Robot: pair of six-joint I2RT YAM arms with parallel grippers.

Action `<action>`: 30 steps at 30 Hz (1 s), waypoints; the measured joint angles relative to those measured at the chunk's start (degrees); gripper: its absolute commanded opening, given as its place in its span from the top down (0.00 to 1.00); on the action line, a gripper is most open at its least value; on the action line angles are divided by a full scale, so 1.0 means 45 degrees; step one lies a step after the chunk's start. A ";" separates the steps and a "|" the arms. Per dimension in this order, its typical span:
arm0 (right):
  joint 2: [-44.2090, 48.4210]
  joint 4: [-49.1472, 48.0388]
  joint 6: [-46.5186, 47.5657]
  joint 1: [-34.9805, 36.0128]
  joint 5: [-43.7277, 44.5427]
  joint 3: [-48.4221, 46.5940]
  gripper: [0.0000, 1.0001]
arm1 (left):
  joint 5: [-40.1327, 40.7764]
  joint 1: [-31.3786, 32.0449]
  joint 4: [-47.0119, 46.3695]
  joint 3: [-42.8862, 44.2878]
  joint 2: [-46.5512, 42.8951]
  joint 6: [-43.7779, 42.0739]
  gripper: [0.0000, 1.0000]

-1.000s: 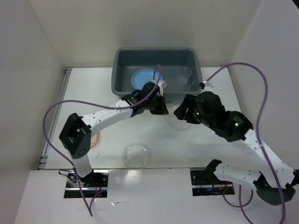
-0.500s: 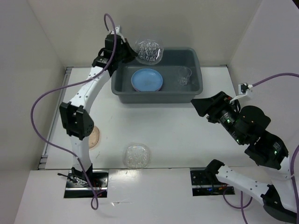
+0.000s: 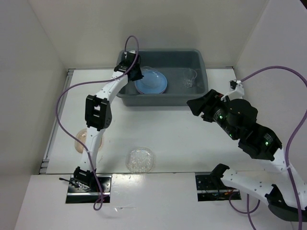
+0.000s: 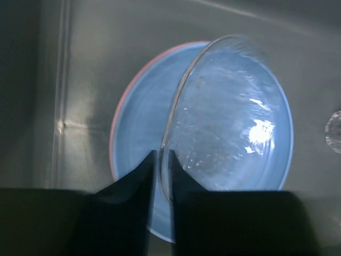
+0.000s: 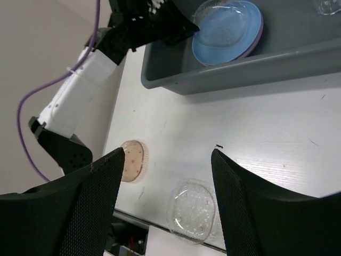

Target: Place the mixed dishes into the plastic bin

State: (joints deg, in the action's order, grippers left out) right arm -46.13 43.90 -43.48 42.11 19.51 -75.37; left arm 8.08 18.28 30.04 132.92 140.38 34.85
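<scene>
Dishes were partly home when you reached this point: the blue plate lay flat on the floor of the plastic bin with a pinkish plate peeking out beneath it, and the clear cup stood further right in the same tub. Your left gripper was down inside the bin, its fingers nearly together and pinching the thin rim of the clear textured dish, which hung steeply tilted over the blue plate. That tilt was your risk: let go from there and I judged the dish could drop on its edge, clatter, roll toward the cup or end up leaning instead of nesting. A pinch that narrow on slick plastic could also slip early. Your right gripper hovered spread wide and empty above the table, near the bin's front right corner, so a careless lift from the left arm might have crowded it. The left wrist camera gave you the pinch and the tilt, which the overhead view barely showed because the dish vanished against the blue. The right wrist camera showed the peach plate partly hidden behind the gripper's left finger and the second clear dish waiting on the table, while overhead the left arm half hid that peach plate.
</scene>
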 measured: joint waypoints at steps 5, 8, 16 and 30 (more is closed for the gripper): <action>-0.0928 -0.0053 0.0233 0.0000 -0.0146 0.0000 0.27 | 0.0253 0.0000 -0.0044 0.0777 0.0053 -0.0151 0.17; -0.1593 -0.0078 0.0442 0.0000 -0.0447 0.0000 0.27 | 0.0248 0.0000 -0.0068 0.1273 0.0039 -0.0359 0.11; -0.3036 -0.0714 0.1025 0.0000 -0.2443 0.1851 0.27 | -0.0311 0.0000 0.0073 0.0636 -0.2147 -0.0826 0.02; -0.5319 -0.2778 0.1161 0.0107 -0.6883 0.6382 0.31 | 0.0869 -0.0223 -0.1982 -1.0185 -1.4047 -0.0160 0.01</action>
State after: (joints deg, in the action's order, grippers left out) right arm -70.06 31.40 -38.26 42.59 -11.46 -46.65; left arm 11.99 17.28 21.12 87.09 77.17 34.13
